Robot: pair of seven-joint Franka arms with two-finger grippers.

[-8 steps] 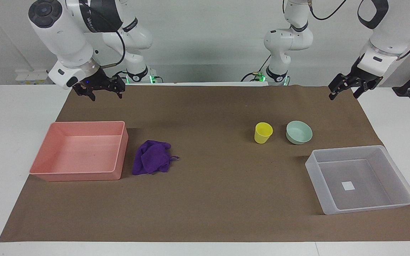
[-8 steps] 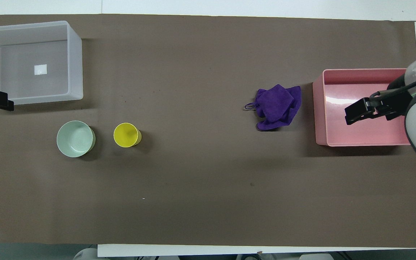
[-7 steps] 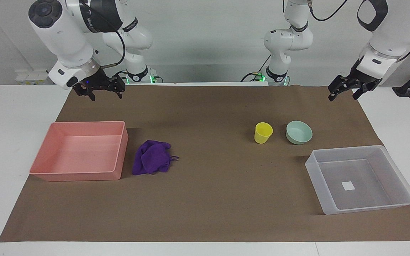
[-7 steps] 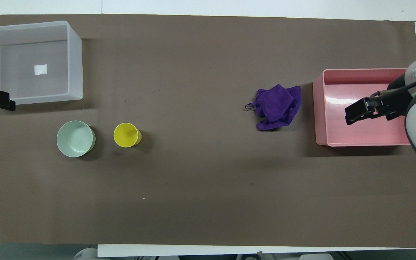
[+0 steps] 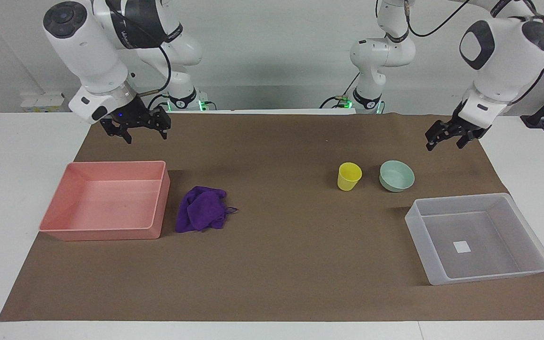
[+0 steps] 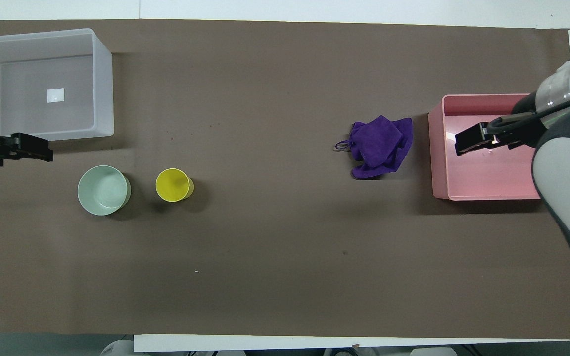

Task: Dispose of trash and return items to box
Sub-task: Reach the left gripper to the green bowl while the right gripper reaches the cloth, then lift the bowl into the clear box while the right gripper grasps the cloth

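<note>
Left arm: rises from its base behind the long edge of the worktop, forearm sloping down, wrist bent. Left gripper (image 5: 446, 138) (image 6: 32, 153) hangs raised in the air, pointing down, with nothing in it. Its fingers (image 5: 430, 144) stand apart.

Right arm: upper link raised high, forearm angled steeply down, a black cable looped along it. Right gripper (image 5: 145, 132) (image 6: 470, 139) is up in the air, nothing in it. Its fingers (image 5: 128, 137) point down and are spread wide.

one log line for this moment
left gripper raised near mint bowl | right gripper open above pink tray | purple cloth untouched
</note>
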